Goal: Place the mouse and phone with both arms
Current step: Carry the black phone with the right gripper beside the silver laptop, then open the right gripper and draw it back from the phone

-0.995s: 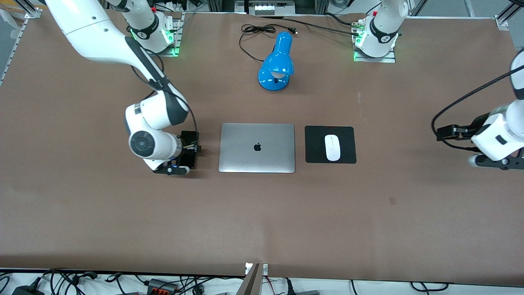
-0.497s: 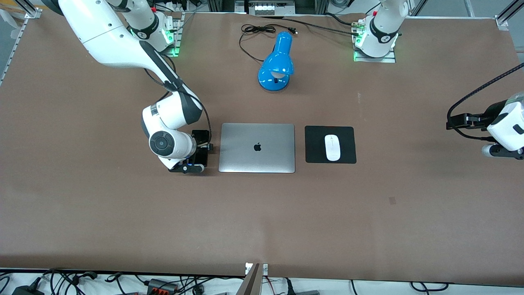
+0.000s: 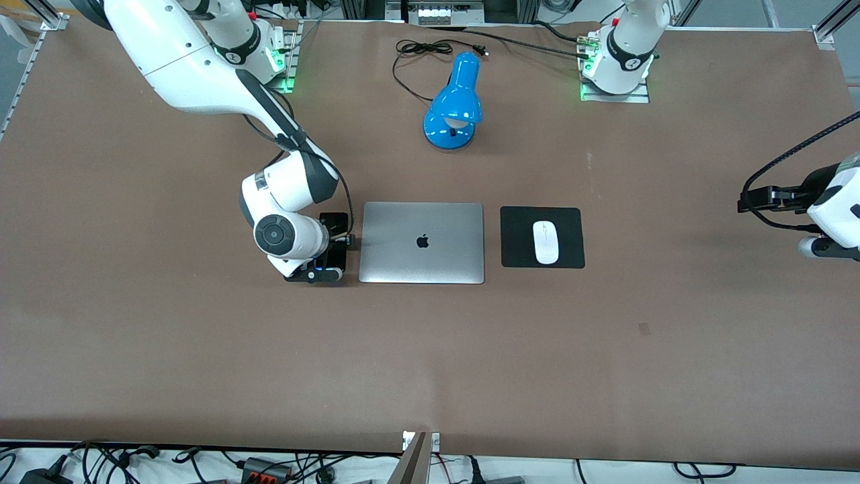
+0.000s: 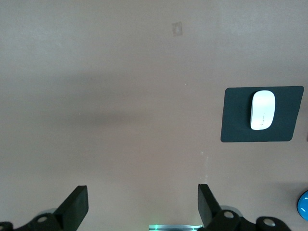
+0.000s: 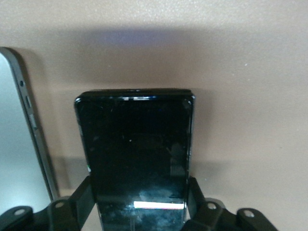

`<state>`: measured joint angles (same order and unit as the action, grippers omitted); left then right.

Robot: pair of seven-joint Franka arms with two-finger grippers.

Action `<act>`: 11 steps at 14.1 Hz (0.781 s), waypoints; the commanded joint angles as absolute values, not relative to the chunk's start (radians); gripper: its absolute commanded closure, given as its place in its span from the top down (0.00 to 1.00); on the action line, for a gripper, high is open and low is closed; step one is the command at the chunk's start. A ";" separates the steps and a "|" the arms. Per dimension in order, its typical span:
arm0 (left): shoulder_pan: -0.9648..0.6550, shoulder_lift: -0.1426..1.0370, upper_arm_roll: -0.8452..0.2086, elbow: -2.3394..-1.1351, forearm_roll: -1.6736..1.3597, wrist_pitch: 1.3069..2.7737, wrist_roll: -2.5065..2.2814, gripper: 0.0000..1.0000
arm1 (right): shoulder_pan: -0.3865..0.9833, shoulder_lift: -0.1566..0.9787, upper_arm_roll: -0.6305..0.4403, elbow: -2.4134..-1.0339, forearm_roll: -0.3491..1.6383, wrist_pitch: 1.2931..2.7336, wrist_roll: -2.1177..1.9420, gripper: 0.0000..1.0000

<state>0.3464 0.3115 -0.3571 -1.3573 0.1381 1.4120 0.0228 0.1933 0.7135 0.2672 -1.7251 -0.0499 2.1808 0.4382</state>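
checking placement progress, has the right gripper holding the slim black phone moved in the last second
Yes. The right gripper, shut on the slim black phone, has shifted toward the closed silver laptop and now sits right beside its edge.

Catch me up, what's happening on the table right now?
The right gripper holds the phone by its sides, low over the table right beside the closed laptop, at the edge toward the right arm's end. The mouse already lies on the black mat. The left gripper waits open over bare table at its own end.
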 commanded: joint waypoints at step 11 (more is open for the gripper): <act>0.314 0.324 -0.365 -1.295 0.117 1.404 0.028 1.00 | 0.149 0.540 0.258 -1.272 -0.114 1.685 0.374 1.00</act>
